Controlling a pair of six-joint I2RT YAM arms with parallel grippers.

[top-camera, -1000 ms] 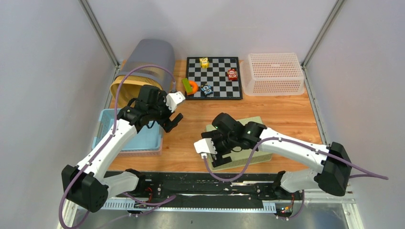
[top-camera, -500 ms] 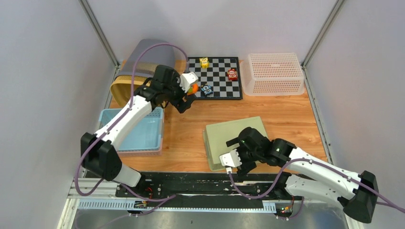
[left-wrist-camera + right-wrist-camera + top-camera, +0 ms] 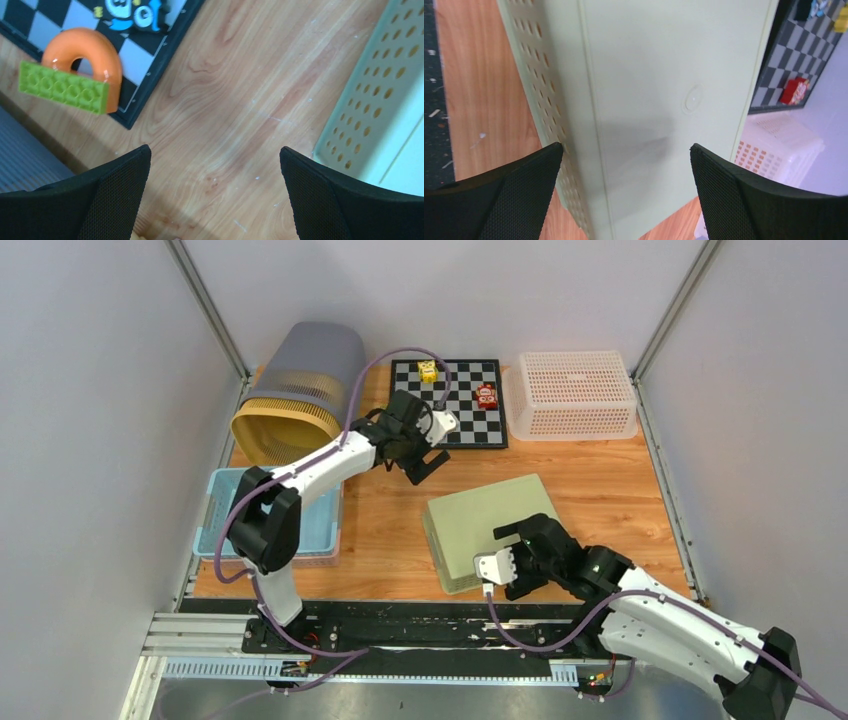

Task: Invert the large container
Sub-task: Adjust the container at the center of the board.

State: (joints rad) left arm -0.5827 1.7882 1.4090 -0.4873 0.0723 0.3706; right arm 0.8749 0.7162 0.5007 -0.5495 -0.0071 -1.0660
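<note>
Far left of the chessboard (image 3: 470,418), at the table's (image 3: 620,480) left edge, a blue basket (image 3: 222,508) sits open side up. Behind it a grey bin with yellow rim (image 3: 300,380) lies on its side, mouth facing the near edge. The left gripper (image 3: 427,462) hangs just off the chessboard's near-left corner, jaws spread wide and holding nothing; in the wrist view the left gripper (image 3: 212,162) is over bare wood. An orange arch (image 3: 87,47) with a green Lego brick (image 3: 62,90) leaning on it sits at that corner of the board, with a blue toy (image 3: 127,11) just beyond. A yellow toy (image 3: 428,370) and a red toy (image 3: 486,395) are also on the board.

The pale green perforated container (image 3: 480,520) lies near of the chessboard, mid-table, flat base facing up and rim down on the wood. The right gripper (image 3: 508,577) hovers at its near-right edge, jaws fully apart and gripping nothing; the wrist view shows the right gripper (image 3: 624,160) above the container's base. Whether the fingers touch it cannot be told.

Right of the chessboard, close beside it, stands a white perforated basket (image 3: 572,425).
</note>
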